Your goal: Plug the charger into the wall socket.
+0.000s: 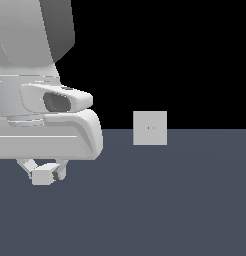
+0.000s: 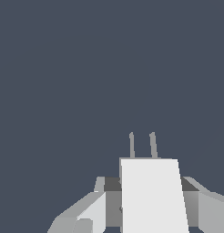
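Closest to the lens in the wrist view is one charger (image 2: 152, 195), a plain off-white oblong block that fills the space between the fingers (image 2: 93, 211). Two fingers flank it, one on each side, pressed against its sides so that they pinch it. Two thin grey prongs (image 2: 142, 144) stand side by side on the charger's far end, pointing away from the fingers over the flat blue-grey bench (image 2: 86, 82).

From the exterior view, the gripper (image 1: 45, 174) hangs under the large white body of the single arm (image 1: 40, 115), which crowds the exterior view's left. The charger (image 1: 43, 175) shows there as a small pale block caught between the fingers, held just above the bench (image 1: 155, 210) without touching it; its prongs cannot be made out in this view.

Farther out from the fingers, well apart from them toward the exterior view's right, stands one wall socket (image 1: 150, 128). It is a flat light-grey square plate, upright, larger than the charger, with two tiny dots close together at its centre. Its lower part overlaps the bench's far edge and its upper part stands against the black background. Charger and socket are not touching; open bench lies between them.
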Controlling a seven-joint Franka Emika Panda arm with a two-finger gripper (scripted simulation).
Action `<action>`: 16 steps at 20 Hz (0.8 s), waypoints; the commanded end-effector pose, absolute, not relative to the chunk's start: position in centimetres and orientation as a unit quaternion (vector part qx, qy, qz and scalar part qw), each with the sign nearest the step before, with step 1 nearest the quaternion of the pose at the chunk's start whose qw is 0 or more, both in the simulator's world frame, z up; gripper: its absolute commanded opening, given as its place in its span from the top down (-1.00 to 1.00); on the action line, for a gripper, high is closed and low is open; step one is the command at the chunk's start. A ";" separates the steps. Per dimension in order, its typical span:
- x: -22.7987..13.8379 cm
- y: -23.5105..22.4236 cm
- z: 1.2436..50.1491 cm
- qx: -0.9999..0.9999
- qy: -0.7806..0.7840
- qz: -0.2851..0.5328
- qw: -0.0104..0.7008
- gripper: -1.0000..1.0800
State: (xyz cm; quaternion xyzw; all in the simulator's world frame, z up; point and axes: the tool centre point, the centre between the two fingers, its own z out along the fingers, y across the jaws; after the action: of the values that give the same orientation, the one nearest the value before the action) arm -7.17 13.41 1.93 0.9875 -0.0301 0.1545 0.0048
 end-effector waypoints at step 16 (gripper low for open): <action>-4.4 4.1 5.3 0.988 -0.001 0.157 0.001 1.00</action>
State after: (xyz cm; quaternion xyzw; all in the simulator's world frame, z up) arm -4.67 4.97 5.00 0.9877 -0.0045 0.1563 0.0018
